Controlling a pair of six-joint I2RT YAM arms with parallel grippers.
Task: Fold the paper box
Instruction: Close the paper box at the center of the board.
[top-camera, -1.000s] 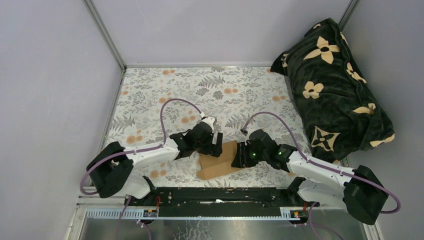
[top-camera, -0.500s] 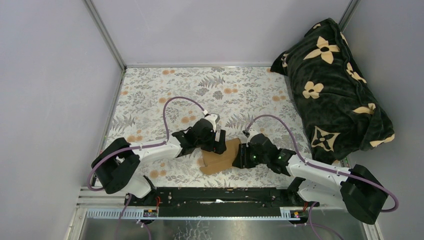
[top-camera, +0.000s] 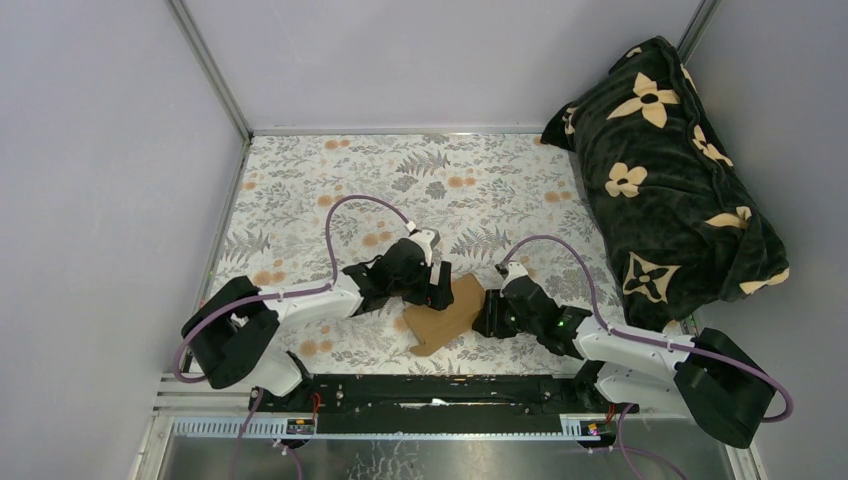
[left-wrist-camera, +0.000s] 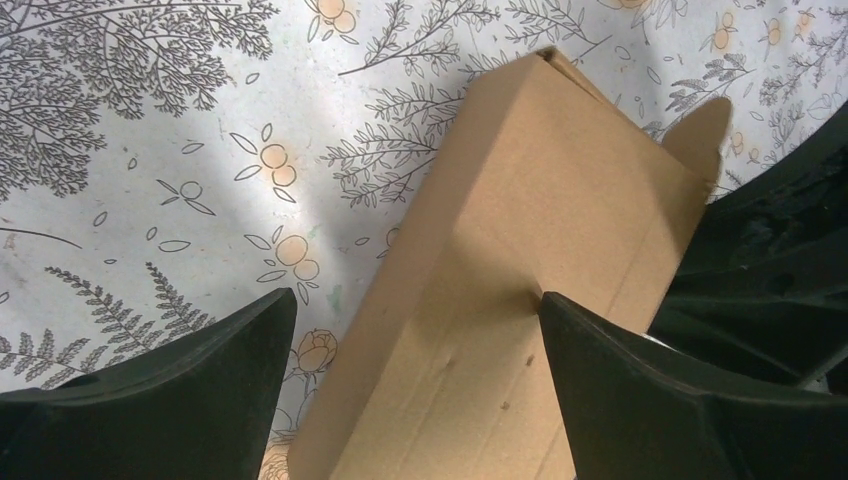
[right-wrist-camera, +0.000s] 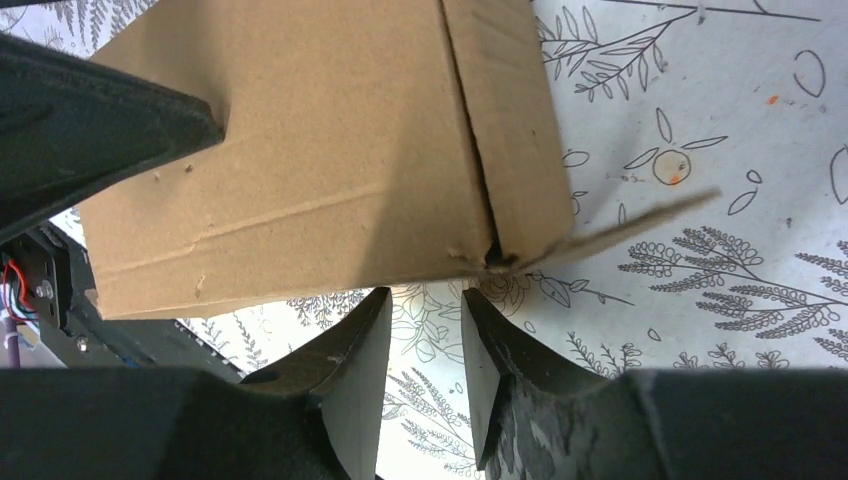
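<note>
The paper box (top-camera: 445, 315) was seen lying on the floral-patterned table (top-camera: 300, 200), close to the near edge and about midway along it, between the two grippers. It was laid slantwise, with one end turned toward the near edge and the other toward the right arm. In the left wrist view it was shown as a long, flattened brown body with creases along its face and a small rounded flap (left-wrist-camera: 705, 130) standing out at its far end.

The left gripper (top-camera: 437, 285) was held over the box's far-left side with its fingers spread wide apart. One fingertip (left-wrist-camera: 560, 310) was seen against the cardboard face and the other (left-wrist-camera: 270, 310) over the table beside the box; nothing was clamped.

The right gripper (right-wrist-camera: 427, 300) was placed just beside the box's right end, its fingers only a little apart, with bare tablecloth visible in the gap. No cardboard was held between them. Just above its fingertips a box corner was seen, where a seam gaped and a thin loose flap (right-wrist-camera: 630, 222) stuck out sideways.

A dark blanket with pale flowers (top-camera: 660, 170) was heaped at the far right corner of the table.
</note>
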